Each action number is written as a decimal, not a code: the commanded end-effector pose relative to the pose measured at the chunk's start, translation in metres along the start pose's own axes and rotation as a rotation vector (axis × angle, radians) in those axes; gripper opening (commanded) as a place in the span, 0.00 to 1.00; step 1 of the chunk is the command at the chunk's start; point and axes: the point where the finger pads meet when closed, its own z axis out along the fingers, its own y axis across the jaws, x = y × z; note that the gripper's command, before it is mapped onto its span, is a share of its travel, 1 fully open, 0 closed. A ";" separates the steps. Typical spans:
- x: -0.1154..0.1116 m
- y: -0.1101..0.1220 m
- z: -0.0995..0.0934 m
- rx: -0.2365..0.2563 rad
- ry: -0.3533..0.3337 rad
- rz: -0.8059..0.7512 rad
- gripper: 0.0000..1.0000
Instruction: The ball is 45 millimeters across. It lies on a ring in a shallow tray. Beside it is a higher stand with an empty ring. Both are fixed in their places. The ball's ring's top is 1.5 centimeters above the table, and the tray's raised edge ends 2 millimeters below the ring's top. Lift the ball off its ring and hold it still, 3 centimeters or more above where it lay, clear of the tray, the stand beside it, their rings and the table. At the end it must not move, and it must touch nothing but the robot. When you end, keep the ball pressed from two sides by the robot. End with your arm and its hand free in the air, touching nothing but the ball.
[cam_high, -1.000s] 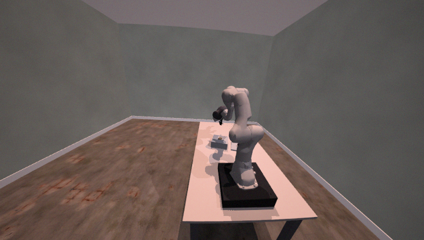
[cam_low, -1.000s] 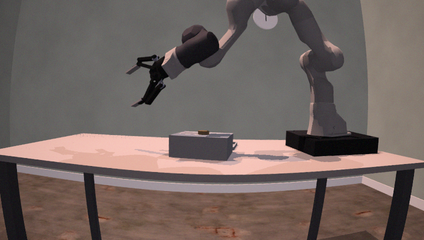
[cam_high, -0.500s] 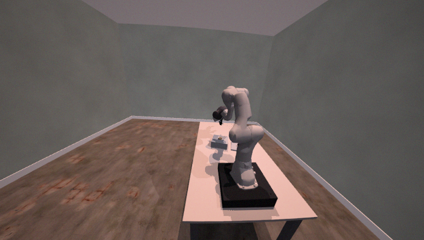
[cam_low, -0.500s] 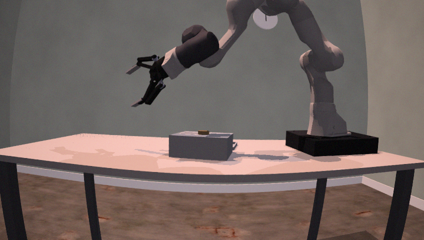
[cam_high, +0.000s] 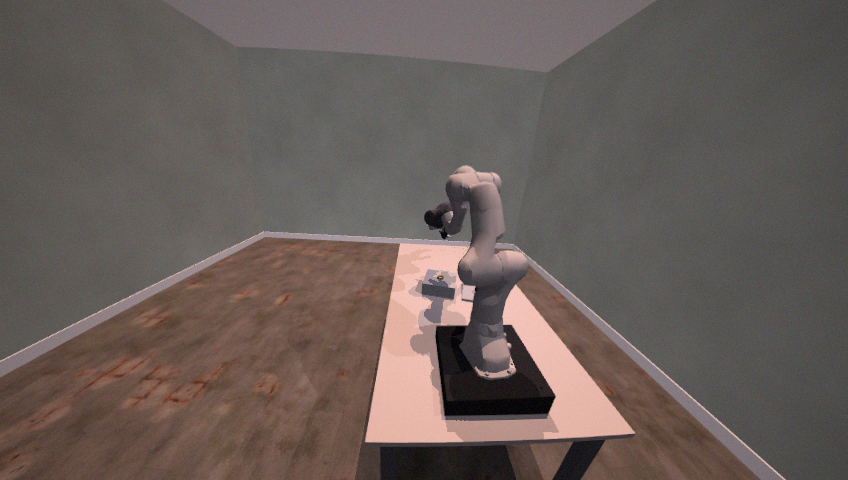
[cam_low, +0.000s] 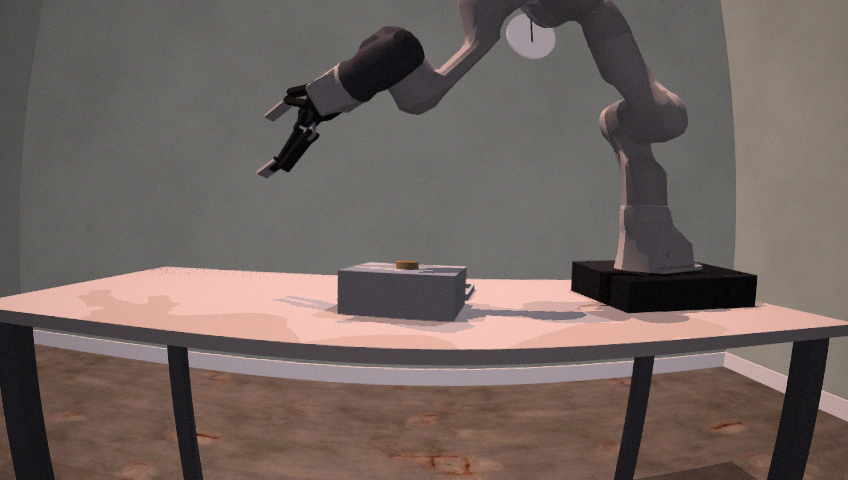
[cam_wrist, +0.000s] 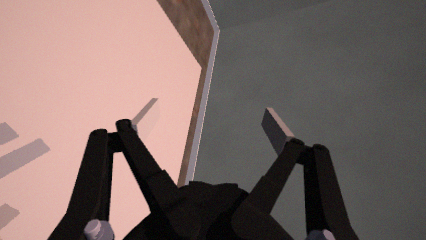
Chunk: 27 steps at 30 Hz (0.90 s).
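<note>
Grey-green walls (cam_high: 119, 148) with pale skirting, worn brown plank floor (cam_high: 178, 333), a pink-topped table (cam_low: 178, 297) on dark legs standing right of centre.
</note>
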 end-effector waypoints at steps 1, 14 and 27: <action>-0.014 0.023 0.003 -0.027 -0.078 0.064 1.00; -0.070 0.107 -0.027 -0.033 -0.397 0.473 1.00; -0.110 0.121 -0.088 0.096 -0.682 0.784 1.00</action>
